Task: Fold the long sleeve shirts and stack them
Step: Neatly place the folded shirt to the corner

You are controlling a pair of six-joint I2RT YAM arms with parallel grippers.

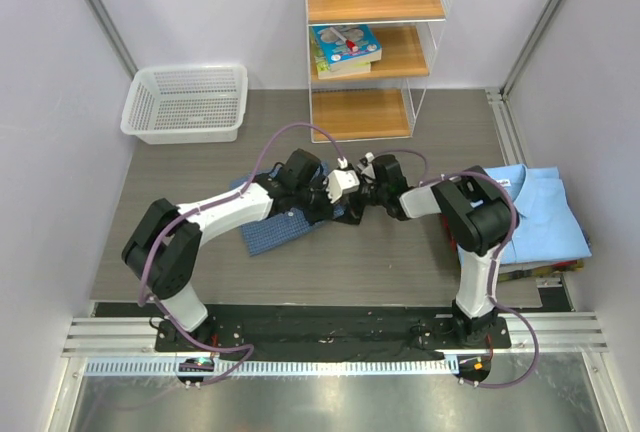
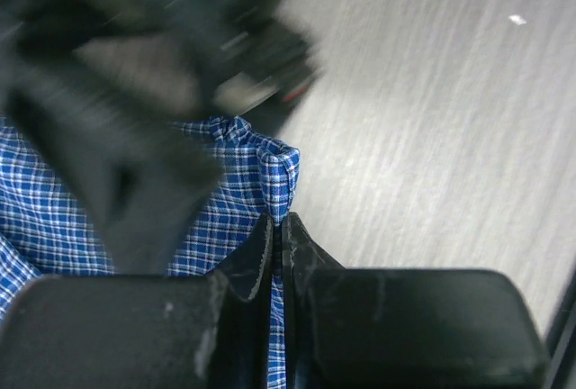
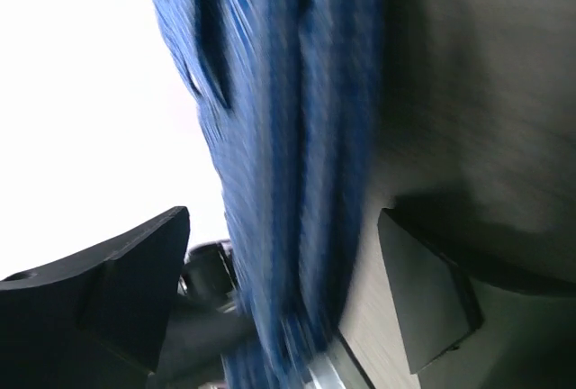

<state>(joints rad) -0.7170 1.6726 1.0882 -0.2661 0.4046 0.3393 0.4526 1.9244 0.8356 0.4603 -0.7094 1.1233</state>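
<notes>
The cover of the book (image 1: 346, 47) on the shelf unit (image 1: 360, 114) carries print, but it is too small to read. The dark blue checked shirt (image 1: 272, 234) lies on the surface (image 1: 400, 262) in front of the shelf unit and slightly to its left. It is a rumpled strip of fine white-on-blue checks (the weave shows best from the left wrist view). The left claw (image 2: 277, 225) is clamped tight on a raised fold of that cloth, the fabric pinched between its jaws. The right claw (image 3: 283, 218) stands wide, one finger on each side of a bunched band of the same cloth, neither visibly touching it. The light blue shirt (image 1: 535, 214), plain and folded flat, lies in front of the shelf unit and well to its right. A white mesh basket (image 1: 150, 117) sits left of the shelf unit.
</notes>
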